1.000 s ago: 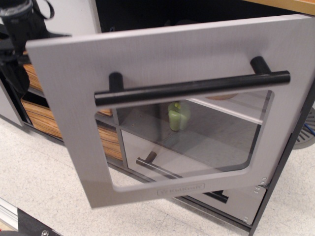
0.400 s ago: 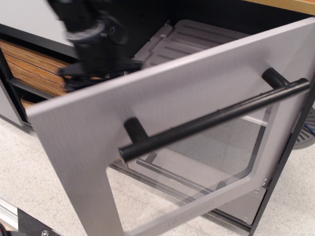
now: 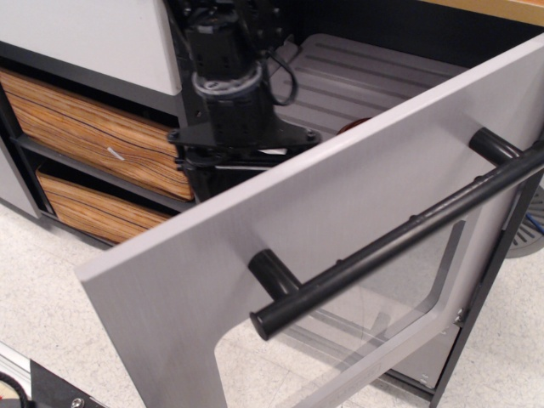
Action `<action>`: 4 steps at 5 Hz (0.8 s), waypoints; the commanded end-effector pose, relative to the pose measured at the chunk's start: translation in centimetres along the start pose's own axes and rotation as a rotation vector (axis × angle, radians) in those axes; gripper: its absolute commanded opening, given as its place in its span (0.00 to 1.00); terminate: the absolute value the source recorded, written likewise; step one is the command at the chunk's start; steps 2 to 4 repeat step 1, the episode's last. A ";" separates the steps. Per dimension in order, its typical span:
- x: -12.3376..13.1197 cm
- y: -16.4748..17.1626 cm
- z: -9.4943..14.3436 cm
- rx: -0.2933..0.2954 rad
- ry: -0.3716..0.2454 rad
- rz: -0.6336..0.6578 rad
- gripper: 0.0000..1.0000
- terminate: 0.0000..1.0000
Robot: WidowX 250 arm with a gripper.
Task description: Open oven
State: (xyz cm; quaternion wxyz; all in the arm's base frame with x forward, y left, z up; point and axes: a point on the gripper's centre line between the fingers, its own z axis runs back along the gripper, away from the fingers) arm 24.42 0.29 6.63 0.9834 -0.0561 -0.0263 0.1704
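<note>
The oven door is silver-grey and hangs tilted far open, hinged at its lower right. Its long black bar handle runs across the front, with the clear window below it. The ribbed grey inside of the oven shows above the door's top edge. My black gripper sits just behind the door's upper left edge, at the oven's mouth. Its fingertips are hidden by the door, so I cannot tell whether they are open or shut.
Two orange wood-grain drawers stand to the left in a black frame. A smaller grey drawer sits under the oven at the lower right. The speckled light floor lies in front. A wooden countertop runs along the top right.
The door has swung further down and open, and its handle has tilted steeper. My gripper has moved right, from the upper left to behind the door's top edge.
</note>
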 end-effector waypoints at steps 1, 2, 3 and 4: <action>0.1 2.3 1.7 -0.009 -0.029 0.000 1.00 1.00; 0.1 2.3 1.7 -0.009 -0.029 0.000 1.00 1.00; 0.1 2.3 1.7 -0.009 -0.029 0.000 1.00 1.00; 0.1 2.3 1.7 -0.009 -0.029 0.000 1.00 1.00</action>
